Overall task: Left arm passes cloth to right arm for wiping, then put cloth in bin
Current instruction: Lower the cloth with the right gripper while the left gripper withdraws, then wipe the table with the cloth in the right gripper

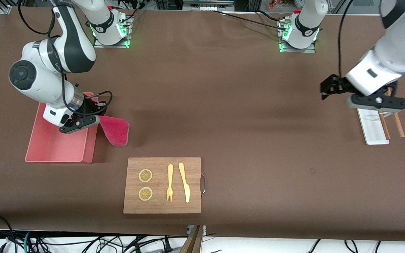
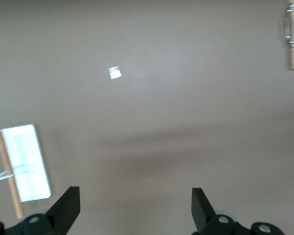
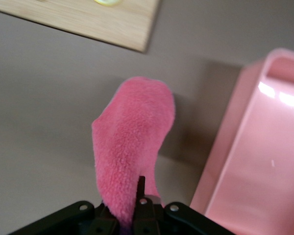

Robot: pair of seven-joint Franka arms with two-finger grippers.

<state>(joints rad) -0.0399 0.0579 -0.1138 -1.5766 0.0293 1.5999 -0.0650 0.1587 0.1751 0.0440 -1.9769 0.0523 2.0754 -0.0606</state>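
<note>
The magenta cloth [image 1: 115,130] [image 3: 132,137] hangs from my right gripper [image 1: 95,118] [image 3: 135,198], which is shut on one end of it. The cloth dangles over the table just outside the wall of the pale pink bin [image 1: 53,146] [image 3: 255,166] that faces the left arm's end. The bin's inside shows nothing in it. My left gripper [image 1: 325,90] [image 2: 134,196] is open with nothing between its fingers. It hovers over bare table at the left arm's end, beside the white tray.
A wooden cutting board [image 1: 162,205] [image 3: 112,24] with two lemon slices [image 1: 145,175], a yellow fork [image 1: 169,182] and a knife [image 1: 185,181] lies nearer the front camera than the bin. A narrow white tray [image 1: 373,126] [image 2: 27,161] with wooden sticks [image 1: 399,124] lies under the left arm.
</note>
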